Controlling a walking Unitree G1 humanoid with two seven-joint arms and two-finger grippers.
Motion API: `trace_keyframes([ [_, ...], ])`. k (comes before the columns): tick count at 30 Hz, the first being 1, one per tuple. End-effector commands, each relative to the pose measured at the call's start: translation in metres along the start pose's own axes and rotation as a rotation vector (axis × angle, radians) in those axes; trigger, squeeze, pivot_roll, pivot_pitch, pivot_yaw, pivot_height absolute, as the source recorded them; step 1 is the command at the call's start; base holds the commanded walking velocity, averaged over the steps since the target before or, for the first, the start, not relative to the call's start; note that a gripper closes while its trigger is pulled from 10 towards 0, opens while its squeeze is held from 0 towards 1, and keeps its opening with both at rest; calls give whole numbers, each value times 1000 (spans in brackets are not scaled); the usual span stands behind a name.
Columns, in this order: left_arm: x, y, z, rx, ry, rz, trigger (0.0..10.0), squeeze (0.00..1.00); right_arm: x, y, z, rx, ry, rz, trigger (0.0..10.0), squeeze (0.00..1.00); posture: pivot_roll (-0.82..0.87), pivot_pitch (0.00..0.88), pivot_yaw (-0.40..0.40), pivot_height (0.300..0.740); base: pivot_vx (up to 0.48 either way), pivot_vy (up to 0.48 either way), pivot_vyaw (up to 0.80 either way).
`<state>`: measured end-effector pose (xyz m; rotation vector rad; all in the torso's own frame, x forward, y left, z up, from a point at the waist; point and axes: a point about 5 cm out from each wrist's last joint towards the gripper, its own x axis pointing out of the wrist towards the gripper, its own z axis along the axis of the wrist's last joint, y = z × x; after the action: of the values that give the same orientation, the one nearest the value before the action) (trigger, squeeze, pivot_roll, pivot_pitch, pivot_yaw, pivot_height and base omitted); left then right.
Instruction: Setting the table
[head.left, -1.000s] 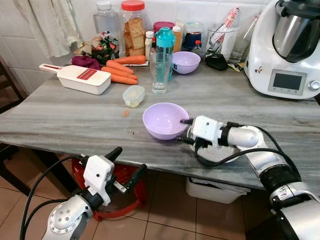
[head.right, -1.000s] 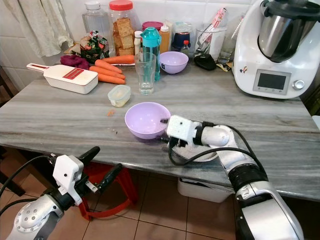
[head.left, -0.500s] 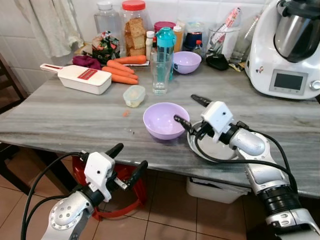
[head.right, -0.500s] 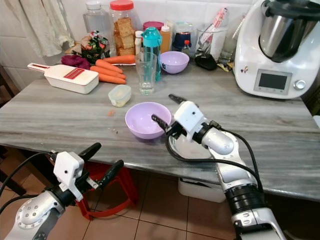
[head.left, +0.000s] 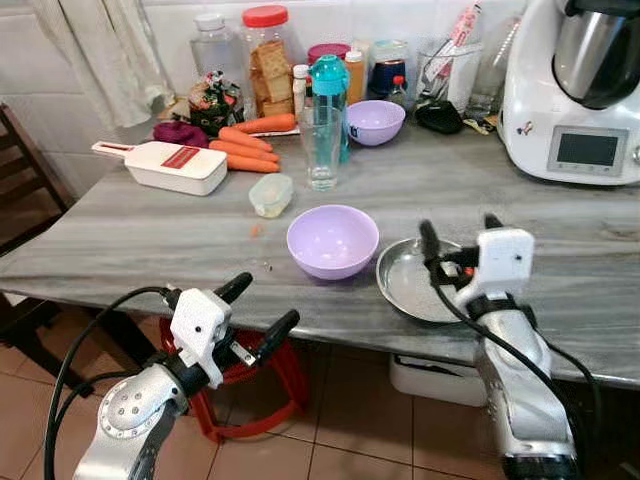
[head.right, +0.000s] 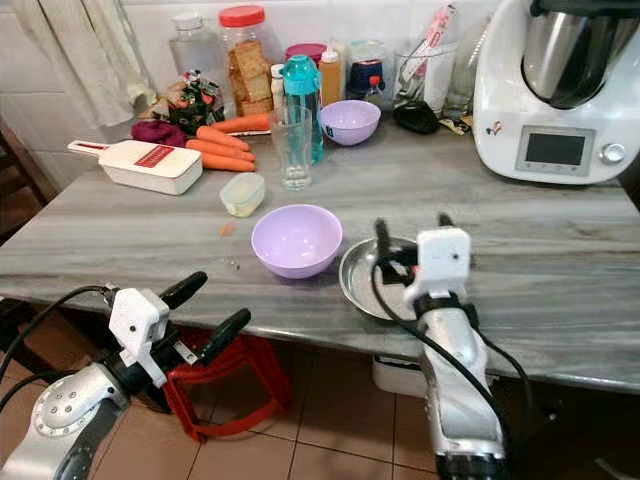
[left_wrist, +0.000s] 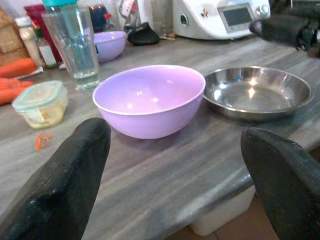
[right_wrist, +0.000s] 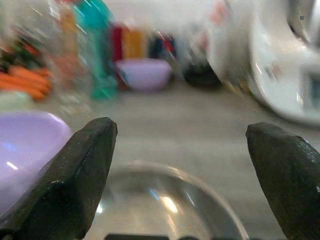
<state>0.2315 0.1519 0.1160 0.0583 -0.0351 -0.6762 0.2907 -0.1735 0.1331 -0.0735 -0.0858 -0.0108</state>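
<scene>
Right wrist view blurred: steel plate (right_wrist: 165, 200) cut off.

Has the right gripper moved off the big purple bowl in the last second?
Yes. The right gripper, open, has pulled back from the purple bowl rim toward the robot's right and now hangs over the steel plate at the table edge.

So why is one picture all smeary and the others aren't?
The right wrist view is blurred: the teal bottle and white kitchen machine smear sideways. The left wrist view is sharp, with bright glints on the round steel plate beside the big purple plastic bowl. Both eye views are clear.
</scene>
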Motion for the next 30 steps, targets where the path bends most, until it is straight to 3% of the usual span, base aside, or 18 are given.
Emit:
trace_keyframes([
  [1, -2, 2, -2, 0, 12, -2, 10000, 0, 0, 3, 1, 43, 26, -16, 10000, 1000, 74, 0, 86, 740, 0, 0, 0],
  [8, -2, 2, -3, -15, 8, 3, 10000, 0, 4, 4, -9, 72, 147, -45, 10000, 1000, 87, 0, 69, 740, 0, 0, 0],
  [15, -3, 1, -5, -22, 7, 5, 10000, 0, 9, 11, -15, 86, 260, 13, 10000, 1000, 87, 0, 56, 740, 0, 0, 0],
  [24, -1, -3, -8, -32, 10, 4, 10000, 0, 13, 17, -13, 101, 317, 88, 10000, 992, 84, 0, 43, 740, 0, 0, 0],
  [30, 1, -3, -7, -26, 6, 11, 10000, 0, 16, 21, -16, 117, 375, 119, 10000, 925, 93, 0, 30, 740, 0, 0, 0],
])
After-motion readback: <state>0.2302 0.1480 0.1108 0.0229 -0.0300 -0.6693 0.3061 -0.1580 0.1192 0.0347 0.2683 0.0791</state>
